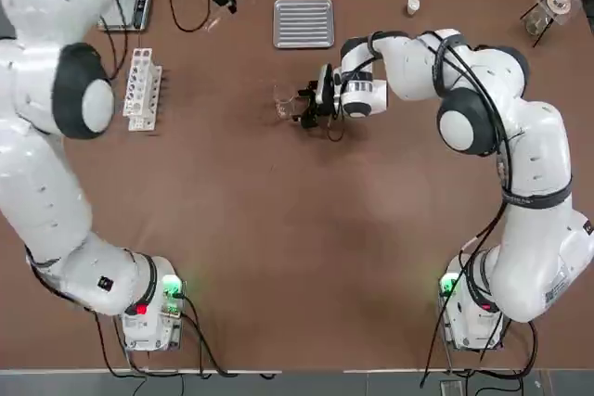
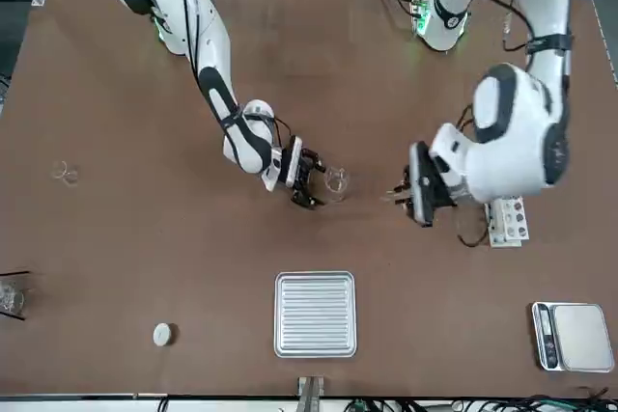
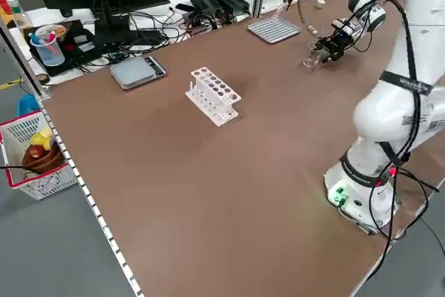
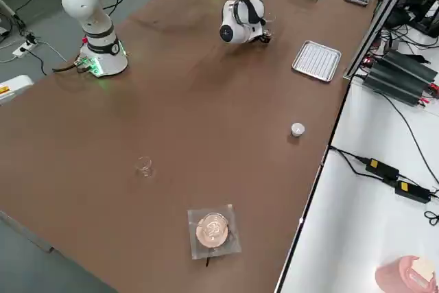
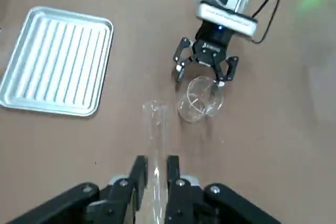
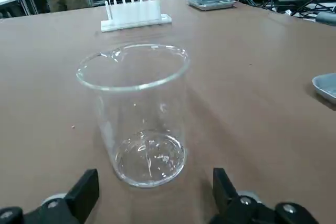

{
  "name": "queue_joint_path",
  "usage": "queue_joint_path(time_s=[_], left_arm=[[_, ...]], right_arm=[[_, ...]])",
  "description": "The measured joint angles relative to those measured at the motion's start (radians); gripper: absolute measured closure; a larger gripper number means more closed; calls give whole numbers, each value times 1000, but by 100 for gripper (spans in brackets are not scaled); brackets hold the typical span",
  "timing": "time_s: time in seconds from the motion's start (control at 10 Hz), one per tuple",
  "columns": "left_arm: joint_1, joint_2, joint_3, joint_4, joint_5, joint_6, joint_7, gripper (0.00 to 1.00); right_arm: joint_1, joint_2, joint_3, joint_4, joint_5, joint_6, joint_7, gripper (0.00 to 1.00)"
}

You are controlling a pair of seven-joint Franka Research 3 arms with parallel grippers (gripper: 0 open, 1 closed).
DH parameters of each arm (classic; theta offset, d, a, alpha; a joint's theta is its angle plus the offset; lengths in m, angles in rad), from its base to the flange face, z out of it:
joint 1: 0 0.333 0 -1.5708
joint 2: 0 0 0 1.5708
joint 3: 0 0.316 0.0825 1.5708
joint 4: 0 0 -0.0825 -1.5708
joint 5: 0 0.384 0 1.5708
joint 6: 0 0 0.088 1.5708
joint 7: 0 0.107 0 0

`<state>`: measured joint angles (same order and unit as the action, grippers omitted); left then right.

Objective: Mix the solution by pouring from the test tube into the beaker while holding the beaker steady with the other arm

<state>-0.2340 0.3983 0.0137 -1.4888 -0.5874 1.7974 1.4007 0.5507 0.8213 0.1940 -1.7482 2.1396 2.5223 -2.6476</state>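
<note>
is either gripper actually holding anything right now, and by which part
The left gripper holds the test tube clamped near its lower end, mouth pointing away. The right gripper is open beside the beaker, fingers clear of the glass.

No readable text, labels or numbers anywhere; the gripper body's small print is too blurred to read.

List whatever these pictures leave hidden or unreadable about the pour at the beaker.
- Top view: the left gripper and its test tube are hidden under the left arm's own white links.
- Left wrist view: the tube's lower end is hidden between the left gripper's fingers; liquid inside cannot be made out.
- Right wrist view: the beaker looks empty, but a thin film is too faint to rule out.
- Top view: the right gripper's open fingertips blur against the beaker.
</note>
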Motion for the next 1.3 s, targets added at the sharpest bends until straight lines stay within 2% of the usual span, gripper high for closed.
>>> queue_joint_path(time_s=[0.2,0.3,0.5,0.7,0.9,1.2,1.3], left_arm=[[345,1,-286,-6,-1,-46,85,79],[496,7,-397,-9,-1,-91,129,79],[726,40,-557,-13,-3,-178,235,79],[902,112,-695,-17,-21,-235,338,79],[1012,185,-759,-17,-28,-307,461,79],[1134,250,-768,-15,-50,-458,628,79],[1174,261,-769,-14,-53,-513,673,79]], right_arm=[[-13,-5,2,-3,0,0,0,0],[-20,-8,3,-4,0,0,0,0],[-37,-24,5,-14,0,0,0,0],[-60,-62,9,-38,0,0,0,0],[-89,-111,10,-70,-6,0,0,0],[-114,-173,11,-104,-43,26,-1,0],[-119,-185,11,-106,-87,45,11,0]])
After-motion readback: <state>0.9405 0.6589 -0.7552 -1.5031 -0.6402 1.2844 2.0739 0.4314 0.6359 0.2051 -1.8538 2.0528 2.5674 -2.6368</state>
